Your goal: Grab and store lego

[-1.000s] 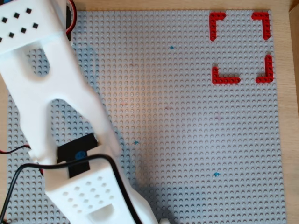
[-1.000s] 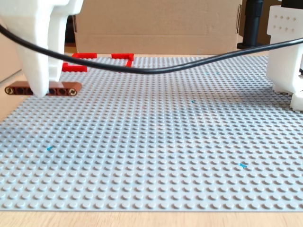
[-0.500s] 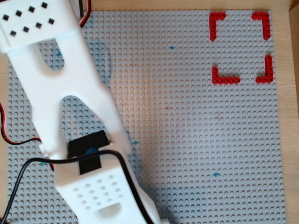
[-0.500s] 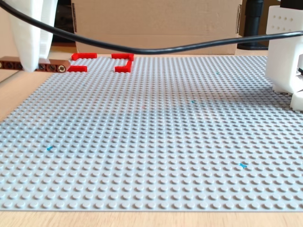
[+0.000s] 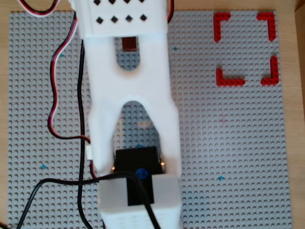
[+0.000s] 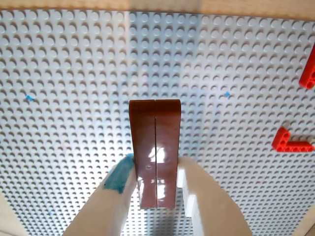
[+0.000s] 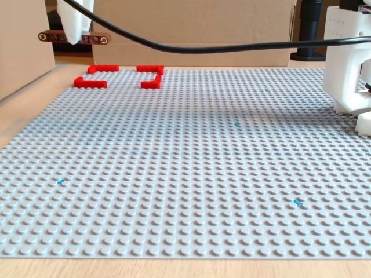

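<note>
- Grey studded baseplate [image 5: 238,143] fills my overhead view, lying on a pale wooden table. My white arm [image 5: 128,95] runs up the middle of it, with a black cable and red wires trailing to its left. Through a slot in the arm I catch a bit of the lego [image 5: 129,44]. Four red corner pieces [image 5: 245,47] mark a square at upper right. I can read no writing or brand anywhere.
- From the wrist view, the gripper [image 6: 156,184] has its jaws closed onto the lego [image 6: 155,147], one finger on each long side, the brick pointing away from the camera above the studs. A blue smear marks the left finger [image 6: 118,179].
- My fixed view shows the lego [image 7: 74,37] held level in the air at upper left, well above the baseplate [image 7: 203,174], with a cardboard box [image 7: 191,29] behind.
</note>
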Robot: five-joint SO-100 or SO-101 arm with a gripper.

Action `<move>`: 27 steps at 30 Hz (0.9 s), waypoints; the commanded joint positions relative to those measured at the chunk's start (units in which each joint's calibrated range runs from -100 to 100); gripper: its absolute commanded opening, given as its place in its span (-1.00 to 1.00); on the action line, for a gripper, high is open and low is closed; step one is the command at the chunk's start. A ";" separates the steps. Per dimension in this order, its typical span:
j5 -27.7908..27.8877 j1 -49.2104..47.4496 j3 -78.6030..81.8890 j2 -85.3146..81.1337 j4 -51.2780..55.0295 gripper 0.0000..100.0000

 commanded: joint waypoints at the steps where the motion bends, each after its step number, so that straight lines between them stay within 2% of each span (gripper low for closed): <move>1: 1.67 2.29 -0.01 -3.97 0.69 -0.97; 27: 10.56 16.31 -0.29 -3.97 0.69 -0.97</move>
